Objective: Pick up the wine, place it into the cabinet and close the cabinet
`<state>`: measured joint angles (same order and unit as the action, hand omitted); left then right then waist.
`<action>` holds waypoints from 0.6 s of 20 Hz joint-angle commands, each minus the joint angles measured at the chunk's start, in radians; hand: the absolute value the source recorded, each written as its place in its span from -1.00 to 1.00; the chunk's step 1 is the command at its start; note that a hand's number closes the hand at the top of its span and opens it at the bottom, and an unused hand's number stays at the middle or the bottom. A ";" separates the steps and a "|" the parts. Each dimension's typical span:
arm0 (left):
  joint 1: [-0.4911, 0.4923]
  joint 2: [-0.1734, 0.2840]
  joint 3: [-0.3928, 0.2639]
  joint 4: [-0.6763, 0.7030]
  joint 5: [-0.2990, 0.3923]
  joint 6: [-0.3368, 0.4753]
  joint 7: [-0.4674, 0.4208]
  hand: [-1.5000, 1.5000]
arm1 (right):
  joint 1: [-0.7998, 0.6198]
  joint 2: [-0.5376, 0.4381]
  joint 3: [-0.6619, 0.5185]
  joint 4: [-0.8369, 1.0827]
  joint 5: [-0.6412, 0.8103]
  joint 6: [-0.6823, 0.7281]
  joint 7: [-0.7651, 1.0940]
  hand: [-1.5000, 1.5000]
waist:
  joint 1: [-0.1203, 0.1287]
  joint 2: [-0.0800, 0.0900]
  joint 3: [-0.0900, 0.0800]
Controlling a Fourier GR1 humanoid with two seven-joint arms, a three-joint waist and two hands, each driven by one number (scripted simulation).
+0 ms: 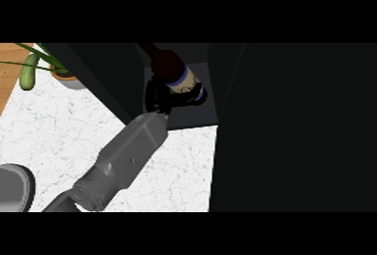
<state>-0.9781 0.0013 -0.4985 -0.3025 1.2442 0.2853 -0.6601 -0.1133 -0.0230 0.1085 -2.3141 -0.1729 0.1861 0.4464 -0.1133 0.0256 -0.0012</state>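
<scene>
The wine bottle (169, 64) is dark with a cream label edged in blue bands. It leans tilted inside the dark cabinet (193, 112), neck pointing up and left, base low over the grey shelf. My left hand (171, 98) is curled round the bottle's lower end, just under the label, and hides its base. The grey forearm runs from the lower left up to the cabinet opening. A tall dark cabinet panel (294, 129) fills the right half of the view. My right hand does not show.
A potted plant (70, 79) with long green leaves stands at the back left on the white marble counter (59, 129). A green cucumber-like thing (28, 74) lies beside it. A grey rounded shape (13, 188) sits at the lower left edge.
</scene>
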 commanded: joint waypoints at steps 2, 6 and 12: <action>0.035 -0.001 -0.070 -0.059 0.048 0.038 -0.016 1.00 | 0.006 0.007 0.012 0.010 -0.008 0.011 -0.021 -1.00 | -0.021 0.004 0.000; 0.004 -0.001 -0.088 -0.092 0.109 0.094 -0.014 1.00 | -0.043 0.006 -0.001 0.013 -0.010 -0.012 0.016 -1.00 | -0.015 0.002 -0.001; -0.005 -0.001 -0.091 -0.111 0.205 0.141 -0.066 -1.00 | -0.044 0.004 0.012 0.022 0.000 -0.008 0.011 -1.00 | -0.027 0.005 -0.001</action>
<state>-0.9608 0.0010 -0.5831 -0.3956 1.3920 0.3750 -0.7130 -0.1403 -0.0179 0.1140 -2.2855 -0.1784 0.1840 0.4415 -0.1357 0.0316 -0.0020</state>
